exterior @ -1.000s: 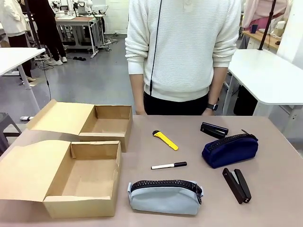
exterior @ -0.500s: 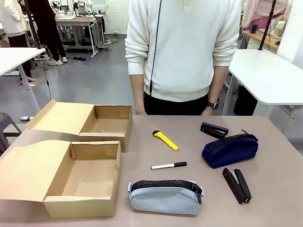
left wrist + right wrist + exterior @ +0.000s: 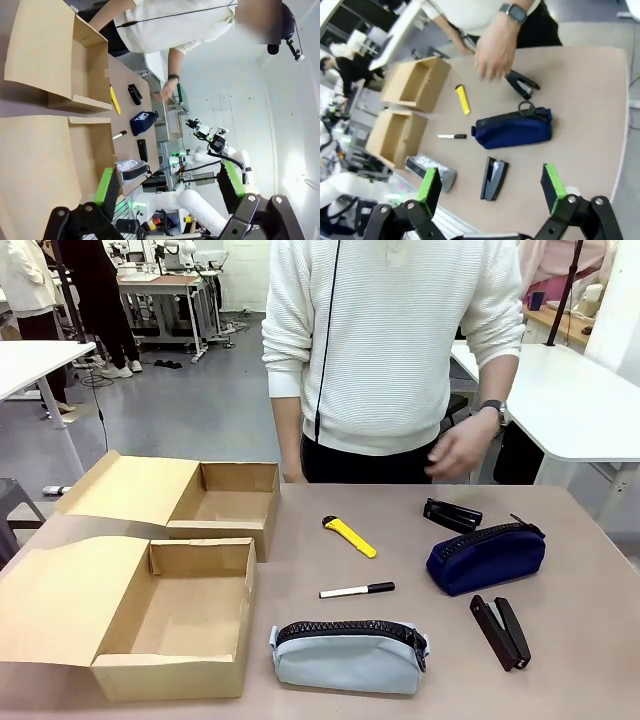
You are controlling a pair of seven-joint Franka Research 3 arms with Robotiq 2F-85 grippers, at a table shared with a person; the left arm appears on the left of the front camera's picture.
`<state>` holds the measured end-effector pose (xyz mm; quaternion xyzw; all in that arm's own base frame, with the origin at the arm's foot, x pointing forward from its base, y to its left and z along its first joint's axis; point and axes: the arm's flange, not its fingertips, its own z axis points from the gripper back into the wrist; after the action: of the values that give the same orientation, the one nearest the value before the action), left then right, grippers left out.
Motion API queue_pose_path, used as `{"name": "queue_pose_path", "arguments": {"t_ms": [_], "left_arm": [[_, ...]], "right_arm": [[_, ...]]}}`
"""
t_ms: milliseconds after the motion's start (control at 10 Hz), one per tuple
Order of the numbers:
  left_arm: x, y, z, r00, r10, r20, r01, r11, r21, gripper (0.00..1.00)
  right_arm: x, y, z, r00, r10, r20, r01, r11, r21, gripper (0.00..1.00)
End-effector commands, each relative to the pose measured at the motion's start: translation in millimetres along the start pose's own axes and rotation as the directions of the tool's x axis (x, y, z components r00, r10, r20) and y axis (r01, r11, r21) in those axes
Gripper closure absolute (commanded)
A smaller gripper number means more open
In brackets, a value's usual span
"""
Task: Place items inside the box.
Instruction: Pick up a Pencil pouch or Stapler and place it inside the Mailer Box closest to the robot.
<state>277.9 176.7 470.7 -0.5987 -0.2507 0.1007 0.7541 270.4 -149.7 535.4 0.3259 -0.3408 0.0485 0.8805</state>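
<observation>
I am looking into a lab, a big room for work. My bench [image 3: 590, 640] stands on a bare grey floor [image 3: 190, 410]. Plain white tables [image 3: 570, 400] stand on both sides of it. Far at the back is a metal work table [image 3: 165, 285] piled with gear. People [image 3: 100, 300] are standing near it.

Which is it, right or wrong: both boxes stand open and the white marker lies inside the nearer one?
Wrong: the nearer box and far box stand open, but the white marker lies on the table outside them; see the front view.
</observation>
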Motion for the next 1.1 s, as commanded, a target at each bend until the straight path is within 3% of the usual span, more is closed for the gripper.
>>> {"name": "queue_pose_path", "arguments": {"t_ms": [0, 100, 300, 400, 500, 600, 700, 1000], "left_arm": [[1, -2, 0, 1.0, -0.022, 0.013, 0.022, 0.999, -0.025, 0.0], [1, -2, 0, 1.0, -0.022, 0.013, 0.022, 0.999, -0.025, 0.0], [1, -2, 0, 1.0, -0.022, 0.013, 0.022, 0.999, -0.025, 0.0], [1, -2, 0, 1.0, -0.022, 0.013, 0.022, 0.999, -0.025, 0.0], [1, -2, 0, 1.0, -0.022, 0.013, 0.022, 0.999, -0.025, 0.0], [1, -2, 0, 1.0, -0.022, 0.013, 0.022, 0.999, -0.025, 0.0], [1, -2, 0, 1.0, -0.022, 0.013, 0.022, 0.999, -0.025, 0.0], [1, -2, 0, 1.0, -0.022, 0.013, 0.022, 0.999, -0.025, 0.0]], "right_arm": [[-4, -6, 5, 1.0, -0.006, 0.006, 0.006, 1.0, -0.001, 0.0], [-7, -3, -3, 0.999, 0.038, -0.026, -0.038, 0.999, 0.008, 0.0], [-8, 8, -37, 0.958, 0.213, -0.194, -0.207, 0.977, 0.05, 0.0], [-3, -11, -4, 0.995, 0.098, -0.028, -0.092, 0.979, 0.182, 0.0], [-8, -36, 41, 0.999, -0.036, -0.018, 0.04, 0.946, 0.322, 0.0], [-21, -56, 66, 0.997, -0.07, -0.019, 0.073, 0.959, 0.273, 0.0], [-35, -63, 77, 1.0, -0.03, -0.002, 0.03, 0.96, 0.278, 0.0], [-46, -67, 67, 0.999, 0.051, 0.004, -0.05, 0.966, 0.252, 0.0]]}}
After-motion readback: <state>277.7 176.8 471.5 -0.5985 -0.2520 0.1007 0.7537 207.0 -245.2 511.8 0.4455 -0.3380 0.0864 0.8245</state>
